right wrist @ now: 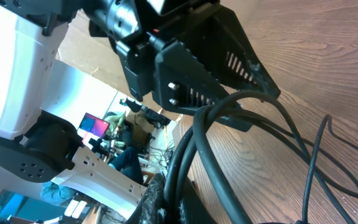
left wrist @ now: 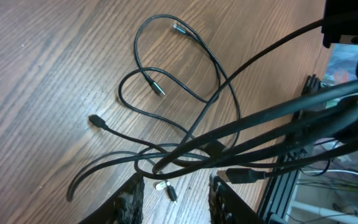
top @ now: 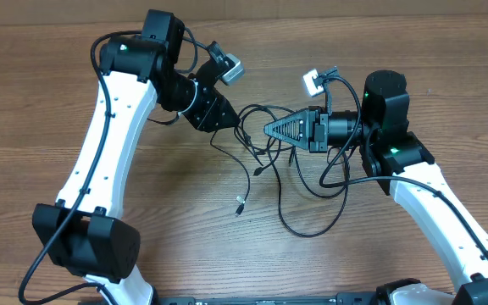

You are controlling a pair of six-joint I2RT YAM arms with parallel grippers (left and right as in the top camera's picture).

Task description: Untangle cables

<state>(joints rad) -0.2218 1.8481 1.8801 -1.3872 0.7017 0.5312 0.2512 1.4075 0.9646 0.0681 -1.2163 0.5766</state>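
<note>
The left black two-finger gripper [top: 234, 120] is partly open and holds nothing (strands pass just beyond its fingertips). A tangle of thin black plug-ended cables [top: 259, 146] lies mid-table on the brown wood-grain table [top: 176, 212]. The right black gripper [top: 269, 130] is clamped on several strands.

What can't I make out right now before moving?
Overhead: crossings in the cables between left claw and right claw, too thin to trace.
Left wrist: the tangle's right side, behind close-up dark strands.
Right wrist: right claw's fingertips, cut off by the bottom edge; left claw blocks the table beyond.
</note>
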